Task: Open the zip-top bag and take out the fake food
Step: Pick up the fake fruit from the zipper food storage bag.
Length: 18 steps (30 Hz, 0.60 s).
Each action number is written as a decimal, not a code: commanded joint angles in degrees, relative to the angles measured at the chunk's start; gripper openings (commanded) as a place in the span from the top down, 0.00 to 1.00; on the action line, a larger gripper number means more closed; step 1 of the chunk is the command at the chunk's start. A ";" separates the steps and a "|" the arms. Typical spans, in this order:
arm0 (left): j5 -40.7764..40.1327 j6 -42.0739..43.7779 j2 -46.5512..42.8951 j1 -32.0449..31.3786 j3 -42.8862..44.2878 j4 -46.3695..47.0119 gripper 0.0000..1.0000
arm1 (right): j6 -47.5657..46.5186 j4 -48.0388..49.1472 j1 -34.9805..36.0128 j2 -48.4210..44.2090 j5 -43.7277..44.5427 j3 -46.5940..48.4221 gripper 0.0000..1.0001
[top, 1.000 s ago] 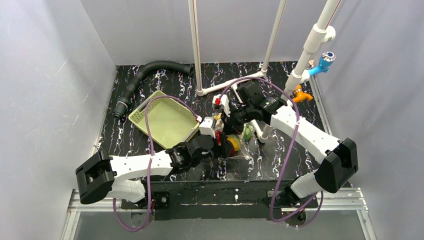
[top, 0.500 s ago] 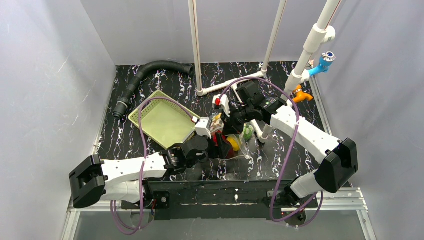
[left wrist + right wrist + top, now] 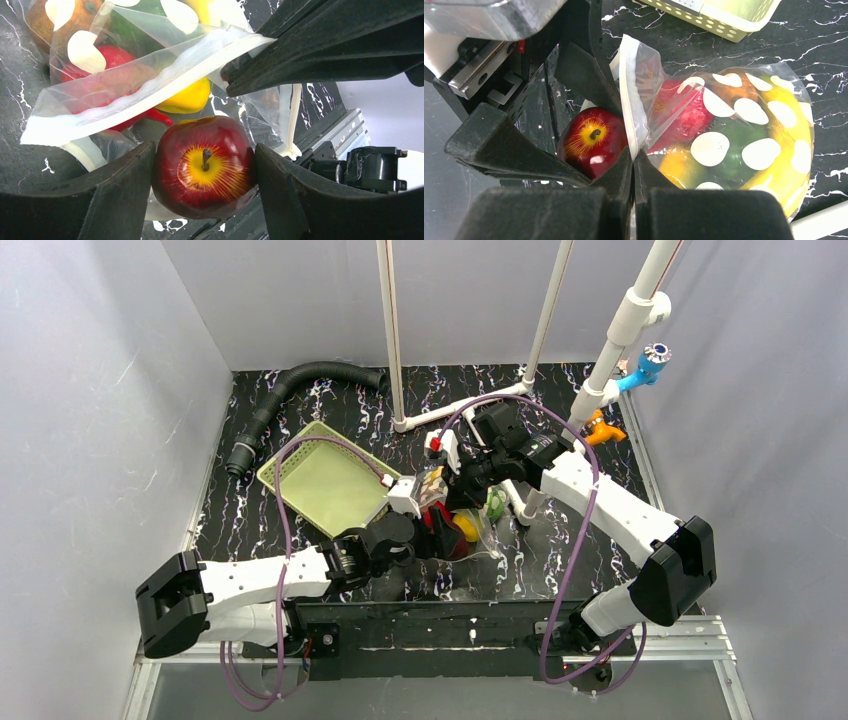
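You have a pale green basket (image 3: 340, 495) on the marbled black bench (image 3: 450, 390), a ribbed black hose (image 3: 290, 385) behind it, upright white pipes (image 3: 390, 330), and an orange clamp (image 3: 600, 428) at far right.

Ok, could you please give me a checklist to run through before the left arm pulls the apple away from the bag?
1. Grip: left gripper closed on apple, both fingers touching it: ok.
2. Anchor: right gripper shut on zip-top bag rim: ok.
3. Bag mouth open toward the left gripper: ok.
4. Apple free of the plastic: cannot tell; film lies under it.
5. Other fake food inside the bag: ok.
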 commanded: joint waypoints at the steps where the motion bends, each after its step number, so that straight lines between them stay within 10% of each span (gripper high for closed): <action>1: -1.19 -0.96 -2.19 -0.19 -0.77 -0.07 1.00 | -0.28 1.90 0.31 -0.85 -0.30 -0.87 0.99; 18: -1.96 -3.20 -5.51 -0.18 -1.75 -0.29 1.00 | -0.23 2.16 0.31 -0.69 0.12 -1.00 0.99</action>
